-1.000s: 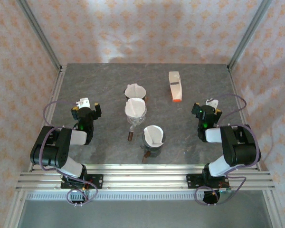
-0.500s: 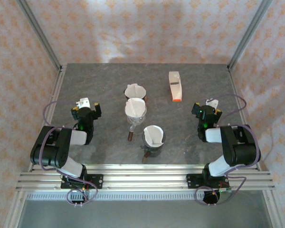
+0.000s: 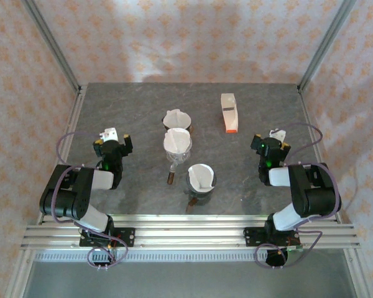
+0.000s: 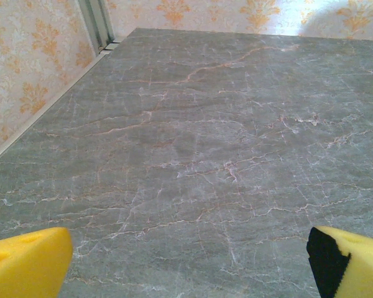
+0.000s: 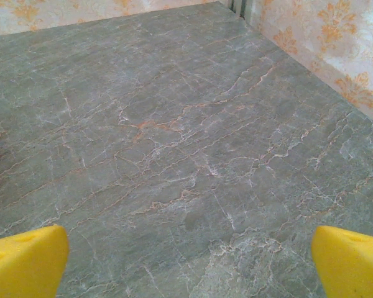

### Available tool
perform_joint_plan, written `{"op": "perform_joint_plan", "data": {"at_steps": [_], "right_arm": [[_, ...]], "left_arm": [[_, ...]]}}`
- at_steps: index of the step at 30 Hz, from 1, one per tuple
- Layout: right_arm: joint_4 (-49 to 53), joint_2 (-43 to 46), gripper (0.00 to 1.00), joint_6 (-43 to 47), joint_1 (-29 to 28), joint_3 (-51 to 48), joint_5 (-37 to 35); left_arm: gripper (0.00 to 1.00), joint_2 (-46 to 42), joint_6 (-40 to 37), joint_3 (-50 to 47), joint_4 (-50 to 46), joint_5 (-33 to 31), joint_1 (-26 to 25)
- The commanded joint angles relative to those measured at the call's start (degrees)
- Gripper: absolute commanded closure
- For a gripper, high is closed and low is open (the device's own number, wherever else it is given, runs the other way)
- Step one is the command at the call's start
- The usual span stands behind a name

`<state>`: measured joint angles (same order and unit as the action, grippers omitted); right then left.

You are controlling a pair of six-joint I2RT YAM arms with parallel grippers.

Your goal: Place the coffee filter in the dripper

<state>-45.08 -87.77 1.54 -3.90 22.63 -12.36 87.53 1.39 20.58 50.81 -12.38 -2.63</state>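
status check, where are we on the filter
Left gripper and right gripper open, empty. White paper coffee filter sits in nearest grey round dripper. White box with orange end far back, no obstacle.

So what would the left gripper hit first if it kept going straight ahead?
Probably just the table itself: the left gripper faces bare marble, with the wall beyond. The drippers sit off to its right. Depth is hard to judge.

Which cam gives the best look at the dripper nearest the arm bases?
Top external: the near dripper sits whole in view, with a white filter in it. The left wrist and right wrist views face marble table past their yellow fingertips, so they add nothing on it.
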Motion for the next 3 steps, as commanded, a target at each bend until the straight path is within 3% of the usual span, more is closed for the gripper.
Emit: {"op": "perform_joint_plan", "data": {"at_steps": [1, 3], "right_arm": [[-1.6, 0.3, 0.0, -0.7, 0.3, 0.5, -0.4], [-1.6, 0.3, 0.0, -0.6, 0.3, 0.5, -0.3]], "left_arm": [[0.0, 0.2, -1.3, 1.0, 0.9, 0.0, -0.5], [0.0, 0.2, -1.2, 1.0, 0.9, -0.1, -0.6]]}}
